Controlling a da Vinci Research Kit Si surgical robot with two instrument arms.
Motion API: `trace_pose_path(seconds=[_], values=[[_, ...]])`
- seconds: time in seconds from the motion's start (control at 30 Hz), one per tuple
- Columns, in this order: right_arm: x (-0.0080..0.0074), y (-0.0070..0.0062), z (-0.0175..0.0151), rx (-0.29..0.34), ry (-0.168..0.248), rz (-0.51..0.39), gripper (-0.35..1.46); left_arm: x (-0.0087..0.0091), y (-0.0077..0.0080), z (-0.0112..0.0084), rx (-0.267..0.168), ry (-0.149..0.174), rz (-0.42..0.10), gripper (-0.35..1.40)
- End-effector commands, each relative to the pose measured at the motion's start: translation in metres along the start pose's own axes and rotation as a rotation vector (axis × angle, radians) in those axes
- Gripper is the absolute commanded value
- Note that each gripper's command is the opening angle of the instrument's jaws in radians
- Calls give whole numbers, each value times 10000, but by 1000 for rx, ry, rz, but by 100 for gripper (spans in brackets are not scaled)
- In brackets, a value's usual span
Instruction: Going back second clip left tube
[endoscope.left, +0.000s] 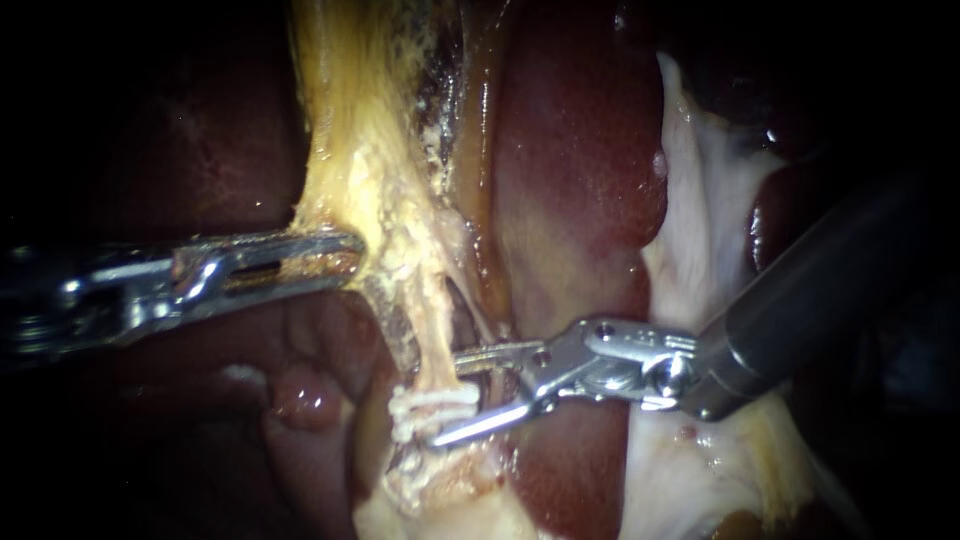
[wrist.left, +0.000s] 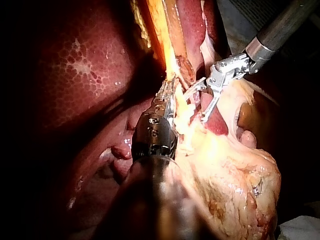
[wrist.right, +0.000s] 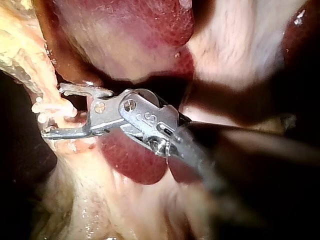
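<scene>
Crossing the near end of the tube (endoscope.left: 432, 345), white clips (endoscope.left: 420, 405) are seen seated, so the clipping is judged done. The right instrument (endoscope.left: 447, 399) is shown with jaws apart, the clips' right ends lying between them; only its withdrawal is judged left. Farther left, yellow tissue (endoscope.left: 350, 170) is clamped by the left instrument (endoscope.left: 345, 252).

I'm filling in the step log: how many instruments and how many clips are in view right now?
Slender metal instruments: 2, the left instrument shut on yellowish tissue, the right instrument open.
Small white clips across the thin pale tube: 2, close together.
Total: 4.
</scene>
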Motion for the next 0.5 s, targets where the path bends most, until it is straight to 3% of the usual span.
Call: trace_pose_path(seconds=[0.03,0.23,0.5], values=[[2,-1,-6,-3,1,-9,60,0,0,0,0,0,0,-35],[22,-10,-45,-18,7,-35,60,1,1,0,0,0,1,-35],[73,-27,-108,-66,7,-176,60,2,3,3,0,-1,2,-35]])
